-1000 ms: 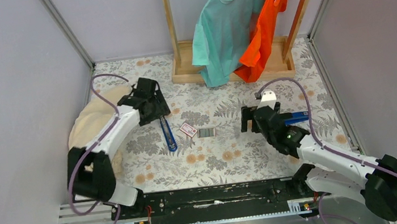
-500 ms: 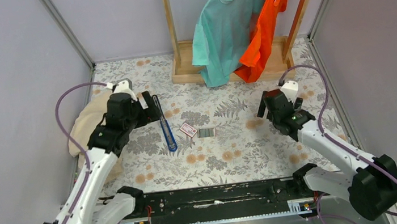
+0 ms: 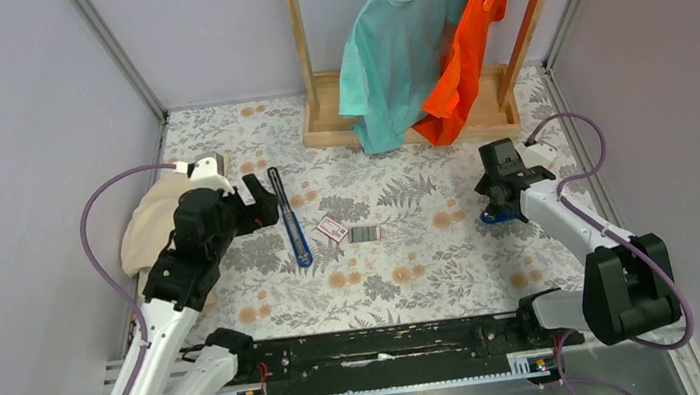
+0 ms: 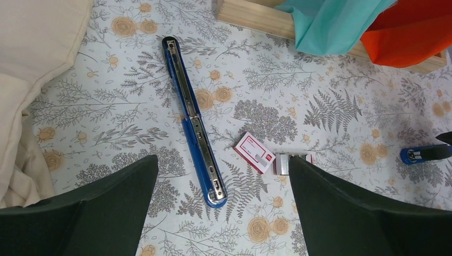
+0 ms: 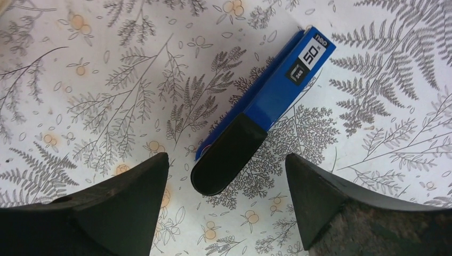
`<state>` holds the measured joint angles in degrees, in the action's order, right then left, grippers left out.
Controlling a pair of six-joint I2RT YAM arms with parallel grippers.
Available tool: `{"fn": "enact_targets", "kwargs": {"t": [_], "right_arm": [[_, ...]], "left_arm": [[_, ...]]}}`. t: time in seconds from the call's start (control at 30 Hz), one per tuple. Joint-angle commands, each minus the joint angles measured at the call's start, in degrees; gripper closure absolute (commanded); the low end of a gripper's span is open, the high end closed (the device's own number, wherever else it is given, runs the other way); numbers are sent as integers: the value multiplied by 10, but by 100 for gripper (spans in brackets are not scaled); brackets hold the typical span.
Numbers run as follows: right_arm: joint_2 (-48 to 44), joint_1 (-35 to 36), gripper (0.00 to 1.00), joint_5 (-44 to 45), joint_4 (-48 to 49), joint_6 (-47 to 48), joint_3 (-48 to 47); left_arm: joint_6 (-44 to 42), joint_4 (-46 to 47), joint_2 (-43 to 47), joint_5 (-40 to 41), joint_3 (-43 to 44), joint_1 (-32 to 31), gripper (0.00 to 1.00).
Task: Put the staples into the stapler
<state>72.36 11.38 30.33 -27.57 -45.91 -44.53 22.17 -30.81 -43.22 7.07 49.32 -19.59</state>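
My left claw (image 4: pixel 223 160) hangs wide open with nothing in it, and its two dark fingers (image 4: pixel 106 197) frame the table (image 4: pixel 341 106) with its flower-print cover. Directly below and between them lies the long blue stapler (image 4: pixel 193 120), folded out flat with its metal channel facing up. Just right of its near end sits a small red-and-white box (image 4: pixel 255 153). The silvery-grey block of staples (image 4: pixel 288 164) lies beside that box, on the side away from the stapler; I cannot tell whether they touch. A cream cloth (image 4: pixel 37 53) is bunched at the left edge.

My right claw (image 5: pixel 226 157) is also spread wide and holds nothing. Its fingers (image 5: pixel 122 197) stand either side of the black end of a shorter blue stapler (image 5: pixel 266 101) without touching it. That stapler lies on the table at a slant, well apart from the staples.

At the far end stands a wooden rack (image 3: pixel 407 120) with a teal shirt (image 3: pixel 397 41) and an orange shirt (image 3: pixel 469 52) hanging on it.
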Motion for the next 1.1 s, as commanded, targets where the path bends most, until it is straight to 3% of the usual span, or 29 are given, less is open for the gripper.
{"fn": "enact_targets", "kwargs": {"t": [0.0, 0.23, 0.37, 0.63, 0.8, 1.07], "right_arm": [[27, -12, 15, -10, -11, -72, -24], [84, -22, 25, 1, -22, -135, -27], [97, -22, 39, -4, -15, -152, -21], [69, -22, 74, -28, -20, -145, -12], [12, -22, 98, -101, 7, -115, 15], [-95, -21, 100, -265, 113, -32, 82]], "left_arm": [[-17, 38, 10, 12, -6, -12, 0], [-23, 44, 10, -18, -10, -20, 0], [-23, 47, 9, -27, -11, -21, 0], [-28, 63, -1, -95, -16, -21, 0], [-12, 66, -36, -146, -7, -22, 0], [77, 96, -100, -239, -14, -22, 0]]}}
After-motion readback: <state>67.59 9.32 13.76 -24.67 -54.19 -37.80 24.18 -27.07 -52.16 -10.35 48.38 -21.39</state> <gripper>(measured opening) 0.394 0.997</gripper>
